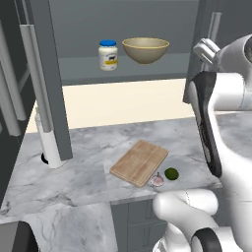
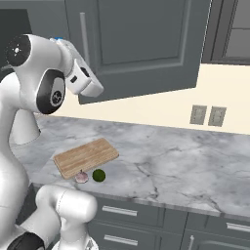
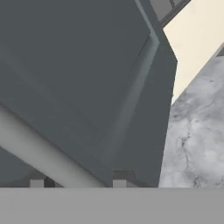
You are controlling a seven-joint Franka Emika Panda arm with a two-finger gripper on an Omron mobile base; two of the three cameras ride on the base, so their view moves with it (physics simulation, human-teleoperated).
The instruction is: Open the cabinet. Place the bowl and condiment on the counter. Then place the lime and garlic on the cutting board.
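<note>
The left base view looks into the open cabinet (image 1: 147, 64): jar (image 1: 108, 54) and bowl (image 1: 145, 49) on its shelf. The right base view hides the bowl behind a swung door (image 2: 141, 44) and most of the jar behind the arm. The gripper (image 3: 76, 181) straddles the door handle (image 3: 43, 151); whether it is clamped, I cannot tell. Garlic (image 1: 157, 180) and lime (image 1: 171, 173) lie beside the board (image 1: 139, 162), near the worktop (image 1: 88, 147) front edge.

jar (image 1: 108, 55) left of bowl (image 1: 145, 49) in cabinet (image 1: 123, 64); garlic (image 1: 157, 180), lime (image 1: 171, 173) beside board (image 1: 139, 162).
</note>
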